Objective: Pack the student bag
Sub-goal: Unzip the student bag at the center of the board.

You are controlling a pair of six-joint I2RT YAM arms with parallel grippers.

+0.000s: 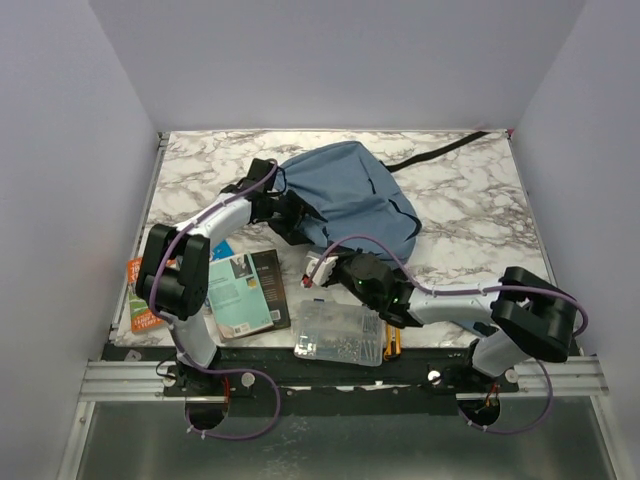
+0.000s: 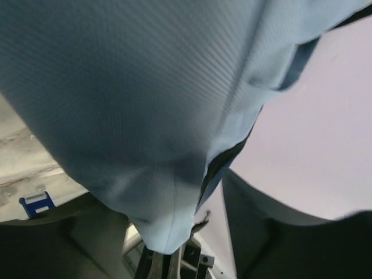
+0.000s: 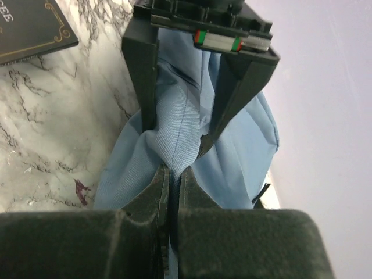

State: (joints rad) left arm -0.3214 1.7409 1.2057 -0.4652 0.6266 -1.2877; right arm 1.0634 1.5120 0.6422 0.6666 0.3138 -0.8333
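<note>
Top external: high, behind arm bases (image 1: pixel 205 372), looking down; whole surface (image 1: pixel 470 210) and student bag (image 1: pixel 350 195) in frame. Left wrist: hard against bag fabric, which fills most of frame. Right wrist: close, sighting along right claw (image 3: pixel 172 174) onto same bag; left claw (image 3: pixel 180 133) opposite.

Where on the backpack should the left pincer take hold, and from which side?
Probably the raised fabric ridge of the backpack, just past where the shut right pincer pinches it. That fold stands up thin, and the open left pincer straddles it from the bag's left side.
</note>
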